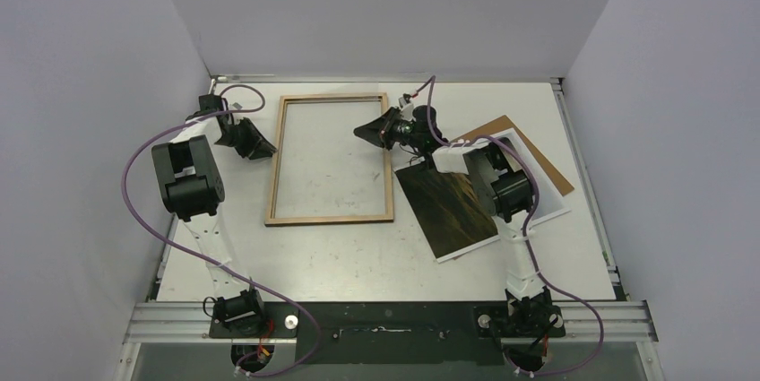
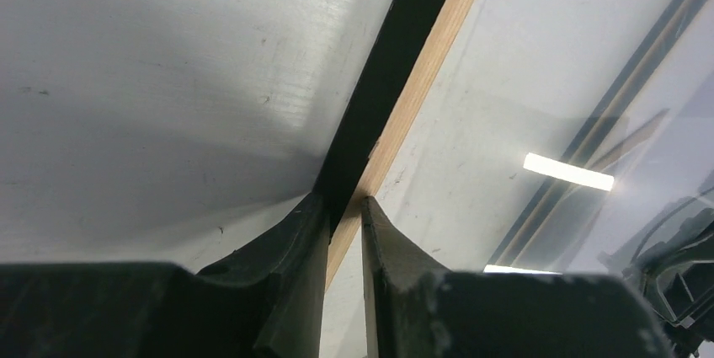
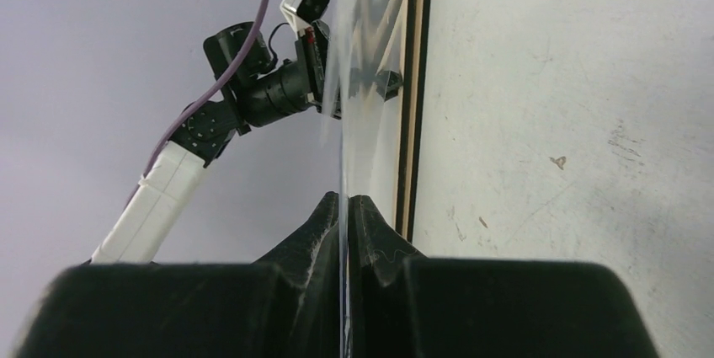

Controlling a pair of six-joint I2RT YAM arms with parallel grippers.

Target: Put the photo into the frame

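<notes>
Two arms are both on the frame (image 1: 332, 217), which lies wood side up at the middle of the bench (image 1: 358, 255). The photo (image 1: 448, 206) lies flat just right of it, partly under the right arm and not in the frame yet. A brown backing board (image 1: 538, 161) pokes out at the far right.

Left fingers (image 2: 295, 240) are pinched on the frame's left rim, one on the black side and one on the wood side. Both look to be touching it. Right fingers (image 3: 316, 232) are clenched on the thin edge of a clear pane (image 3: 362, 80) at the frame's right side.

Step in hand, as I judge it, is setting the clear pane into the open frame and keeping the rim steady before the photo goes in.
- The left grip should only hold the rim still, with no twisting, so the frame does not skate on the bench.
- The right arm should move the pane slowly and in its own plane, because thin glazing flexes or slips from a narrow pinch.
- The photo has to go in with all four sides inside the rim.

Views:
- The top view gives the layout: photo beside the frame, and which side each arm is on. The pane barely shows there.
- The left wrist view shows the rim running between the fingers and lamp glare on the glazing.
- The right wrist view shows the pane edge-on in the pinch, with the rim just beside it.
</notes>
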